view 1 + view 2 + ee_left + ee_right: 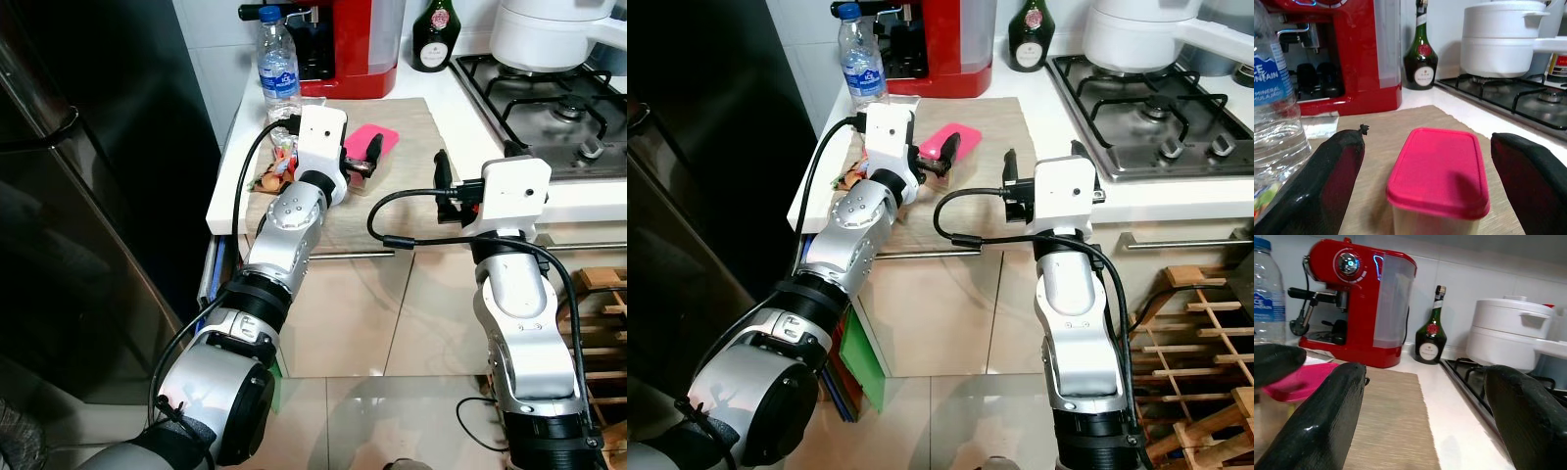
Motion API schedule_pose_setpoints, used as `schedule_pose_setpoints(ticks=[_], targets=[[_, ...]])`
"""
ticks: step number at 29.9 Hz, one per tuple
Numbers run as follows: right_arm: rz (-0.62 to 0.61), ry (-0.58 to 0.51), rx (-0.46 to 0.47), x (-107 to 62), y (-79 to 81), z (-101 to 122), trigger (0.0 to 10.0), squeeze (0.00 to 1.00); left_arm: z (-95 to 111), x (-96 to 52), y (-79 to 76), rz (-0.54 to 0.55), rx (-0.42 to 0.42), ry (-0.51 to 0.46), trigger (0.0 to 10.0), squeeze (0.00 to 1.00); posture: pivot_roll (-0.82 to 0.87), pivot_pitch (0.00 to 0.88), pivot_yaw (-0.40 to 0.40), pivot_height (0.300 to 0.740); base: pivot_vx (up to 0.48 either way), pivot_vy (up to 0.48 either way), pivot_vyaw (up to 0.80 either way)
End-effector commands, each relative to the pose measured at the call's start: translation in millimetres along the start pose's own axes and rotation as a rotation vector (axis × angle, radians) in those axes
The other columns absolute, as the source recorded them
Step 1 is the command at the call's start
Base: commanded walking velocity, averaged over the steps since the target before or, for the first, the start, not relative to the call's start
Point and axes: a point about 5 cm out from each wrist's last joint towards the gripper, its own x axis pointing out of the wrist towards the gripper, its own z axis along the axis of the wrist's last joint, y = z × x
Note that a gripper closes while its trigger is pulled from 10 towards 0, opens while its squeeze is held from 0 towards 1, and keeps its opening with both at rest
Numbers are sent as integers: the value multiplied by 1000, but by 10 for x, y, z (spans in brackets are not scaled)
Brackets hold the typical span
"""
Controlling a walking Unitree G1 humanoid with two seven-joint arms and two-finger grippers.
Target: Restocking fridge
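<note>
A clear container with a pink lid stands on the beige mat on the counter. My left gripper is open, its two black fingers spread either side of the container's near end without touching it. A water bottle stands just behind my left wrist, and a colourful packet lies under it. My right gripper is open and holds nothing, hovering over the mat's front right part. In the right wrist view the pink lid shows behind a left finger.
The dark fridge door rises at my left. A red coffee machine and a green bottle line the counter's back. To the right is a gas hob with a white pot. A wooden rack stands low right.
</note>
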Motion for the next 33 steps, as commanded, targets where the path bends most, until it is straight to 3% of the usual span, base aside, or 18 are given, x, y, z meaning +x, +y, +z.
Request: schedule_pose_setpoints(ticks=[1, 13, 19, 25, 33], targets=[[10, -18, 14, 19, 34, 33, 10000, 0, -89, -27, -86, -23, -22, 35, 10000, 0, -233, 0, 112, 740, 0, 0, 0], [-17, -26, 14, 9, -15, 41, 10000, 0, -254, -44, -113, -60, -27, 121, 10000, 0, -241, 0, 120, 740, 0, 0, 0], [-9, 2, 25, -72, -54, -3, 10000, 0, -304, -35, -125, -62, -34, 152, 10000, 0, -244, 0, 116, 740, 0, 0, 0], [83, 89, 142, -260, -16, -94, 10000, 0, -310, -5, -89, -45, -42, 168, 10000, 0, -256, 6, 120, 740, 0, 0, 0], [129, 111, 165, -300, 21, -91, 10000, 0, -301, 28, -144, -55, -45, 168, 10000, 0, -264, 5, 128, 740, 0, 0, 0]])
